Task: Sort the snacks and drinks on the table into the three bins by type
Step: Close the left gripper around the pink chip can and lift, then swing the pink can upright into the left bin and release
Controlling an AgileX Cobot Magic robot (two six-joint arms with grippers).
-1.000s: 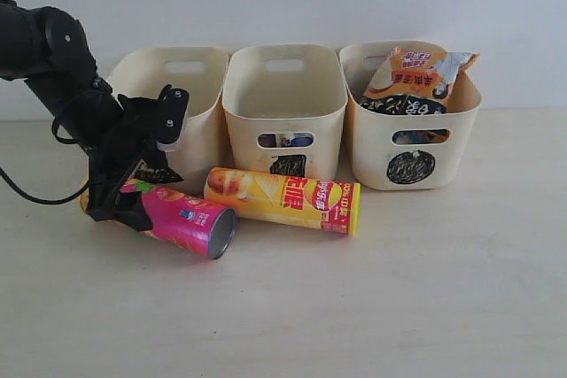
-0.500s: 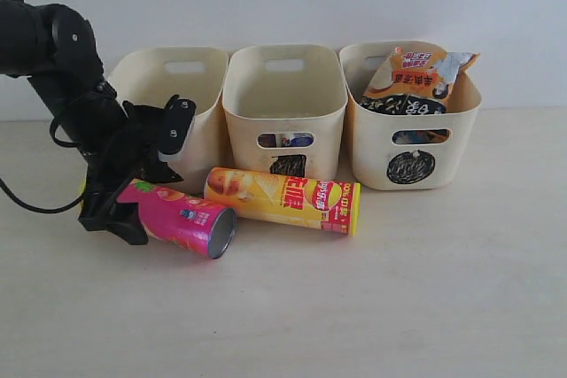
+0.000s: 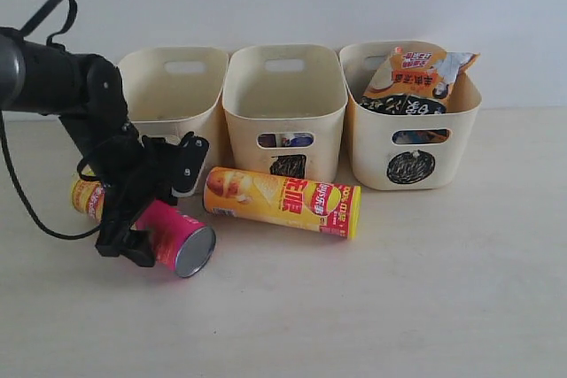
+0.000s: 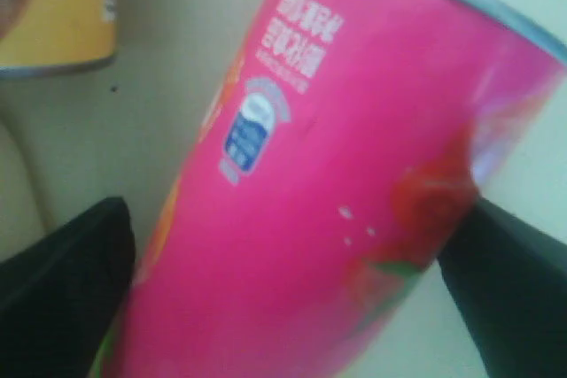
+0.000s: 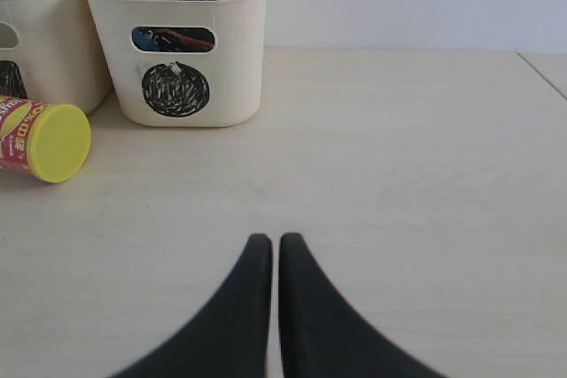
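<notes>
Magenta tube (image 3: 168, 229) lies on its side on the worktop (image 3: 399, 289), lower left of the exterior view, in front of the left bin (image 3: 151, 77). Hot-pink wrap, silver metal end toward the camera, yellow at the far end. Left end effector (image 3: 155, 205) straddles it mid-body, jaws wide. In the left wrist view the black fingers (image 4: 62, 298) sit one against each side of the tube. Can't tell whether it's clamped or just sitting around it.

Print on the magenta tube: small blue-and-white badge, a few lines of white text, a red-and-green graphic near one finger. Too blurred to read.

Yellow-red tube (image 3: 283, 201) lies just beside it, centre frame, in front of the middle bin (image 3: 283, 104). Yellow body, chip picture, red panel with big white Chinese characters, yellow lid (image 5: 58, 143). Brand not legible.

Middle bin carries a black square scribble (image 3: 287, 165), and the right bin (image 3: 447, 161) a circle scribble (image 3: 410, 167). Orange bag (image 3: 412, 73) sticks out of the right bin. Its red label has white characters, unreadable.

Right end effector (image 5: 268, 245): fingers pressed together, nothing held, over bare worktop, well apart from the tubes.
</notes>
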